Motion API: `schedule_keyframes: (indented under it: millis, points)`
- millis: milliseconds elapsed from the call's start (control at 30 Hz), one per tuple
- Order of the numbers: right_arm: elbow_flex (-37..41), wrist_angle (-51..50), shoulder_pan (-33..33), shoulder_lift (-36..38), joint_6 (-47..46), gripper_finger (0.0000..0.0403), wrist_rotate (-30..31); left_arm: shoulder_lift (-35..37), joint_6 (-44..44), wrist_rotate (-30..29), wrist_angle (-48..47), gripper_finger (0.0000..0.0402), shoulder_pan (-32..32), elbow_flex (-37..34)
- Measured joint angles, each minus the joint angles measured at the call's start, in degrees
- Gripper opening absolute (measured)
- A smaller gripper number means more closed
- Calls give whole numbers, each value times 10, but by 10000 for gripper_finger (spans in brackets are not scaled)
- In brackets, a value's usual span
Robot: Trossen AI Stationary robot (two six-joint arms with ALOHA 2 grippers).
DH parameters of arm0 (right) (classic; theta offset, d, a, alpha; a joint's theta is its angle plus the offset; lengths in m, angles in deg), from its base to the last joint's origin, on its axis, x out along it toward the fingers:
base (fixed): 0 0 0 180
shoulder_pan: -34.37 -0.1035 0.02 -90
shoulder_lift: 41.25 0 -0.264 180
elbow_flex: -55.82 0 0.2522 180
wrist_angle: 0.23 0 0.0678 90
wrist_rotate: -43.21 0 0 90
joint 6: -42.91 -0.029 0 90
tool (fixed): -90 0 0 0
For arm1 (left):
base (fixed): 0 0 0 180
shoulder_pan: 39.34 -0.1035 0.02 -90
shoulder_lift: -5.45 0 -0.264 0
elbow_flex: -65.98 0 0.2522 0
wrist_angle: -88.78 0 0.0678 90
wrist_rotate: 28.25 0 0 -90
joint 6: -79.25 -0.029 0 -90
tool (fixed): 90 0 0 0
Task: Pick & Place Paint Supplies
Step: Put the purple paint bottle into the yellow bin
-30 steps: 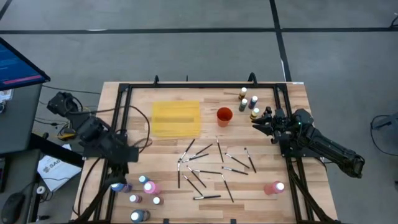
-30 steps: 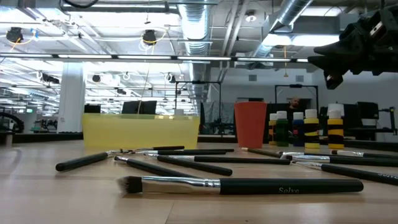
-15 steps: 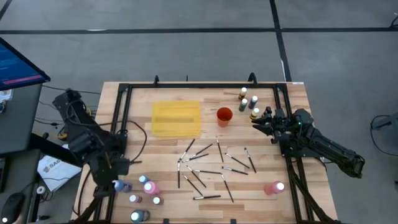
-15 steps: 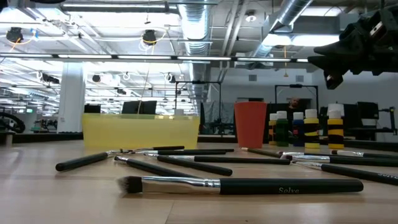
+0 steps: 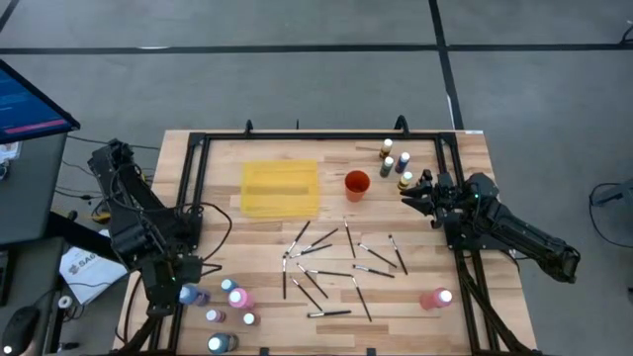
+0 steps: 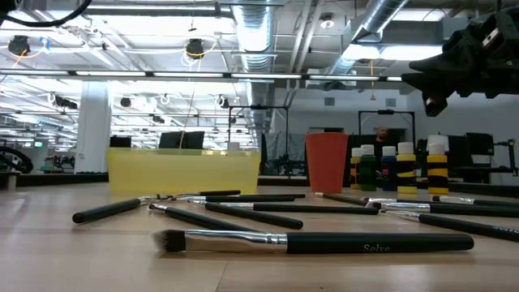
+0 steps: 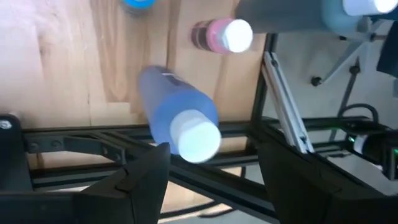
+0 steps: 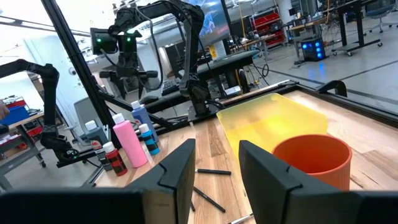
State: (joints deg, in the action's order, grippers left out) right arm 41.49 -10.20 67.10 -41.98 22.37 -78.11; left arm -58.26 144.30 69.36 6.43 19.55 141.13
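Left gripper [image 7: 211, 168] poised over near-left table corner, fingers spread wide on either side of tall blue plastic bottle with pale cap [image 7: 177, 121], not yet clamped; nothing held. Same blue bottle [image 5: 188, 295] standing at edge of wooden table [image 5: 257, 297], beside black frame rail. Nearby: pink bottle with pale cap [image 5: 240, 298] and several smaller capped bottles.

Right gripper [image 5: 407, 198] hovering at far right, fingers partly parted, empty. Just beside: cluster of small capped bottles [image 5: 396, 165]. Close ahead: orange-red plastic cup [image 8: 308, 158], then yellow rectangular bin [image 5: 280, 187].

Thin dark brushes with light tips [image 5: 331, 262] scattered across table centre. Lone pink bottle [image 5: 436, 298] at near right.
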Motion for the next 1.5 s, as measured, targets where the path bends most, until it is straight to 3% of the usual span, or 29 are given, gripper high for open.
schedule_keyframes:
  millis: [200,1200,1500]
  points:
    - [0,0,0,0,0,120,0,0,0,-44,0,237,0,-4]
    - [0,0,0,0,0,120,0,-54,41,-90,0,237,74,-4]
    - [0,0,0,0,0,120,0,-53,46,-143,0,237,80,-4]
